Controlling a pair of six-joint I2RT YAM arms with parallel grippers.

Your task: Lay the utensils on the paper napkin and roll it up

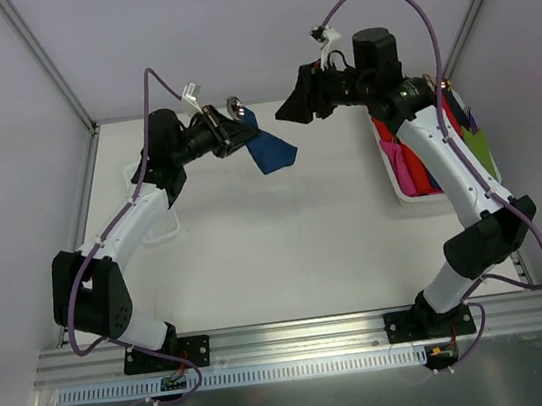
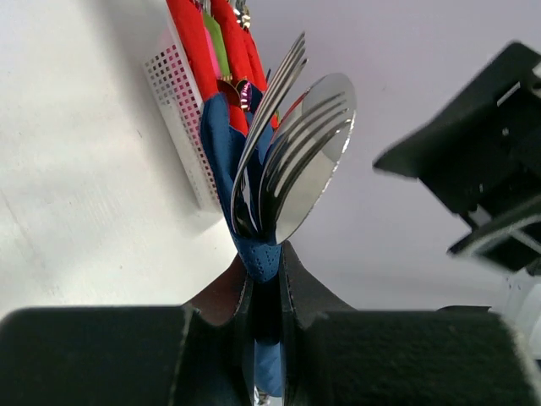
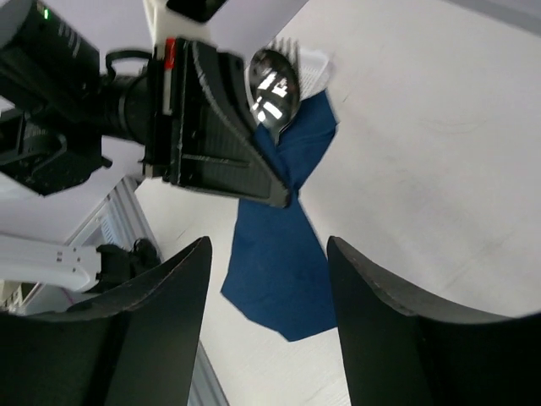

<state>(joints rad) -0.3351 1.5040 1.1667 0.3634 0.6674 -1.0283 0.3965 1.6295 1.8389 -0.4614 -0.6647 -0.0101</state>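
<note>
Two utensils [image 2: 292, 161], spoon [image 2: 311, 156] plus fork [image 2: 275, 101], wrapped in paper napkin [image 1: 272, 152], pinched in left hand [image 2: 266, 262], lifted off desk [image 1: 288, 251], 12 o'clock of desk centre. Napkin tail hangs loose. Right hand [image 1: 299, 98] spread, holding nothing, 3 o'clock of left hand, near, not touching.

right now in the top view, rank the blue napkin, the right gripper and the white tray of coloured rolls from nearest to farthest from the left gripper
1. paper napkin: clamped in the left gripper, hanging just beside it.
2. right gripper: open, facing it across a small gap toward the middle.
3. white tray holding coloured rolls: far off on the right side.
</note>
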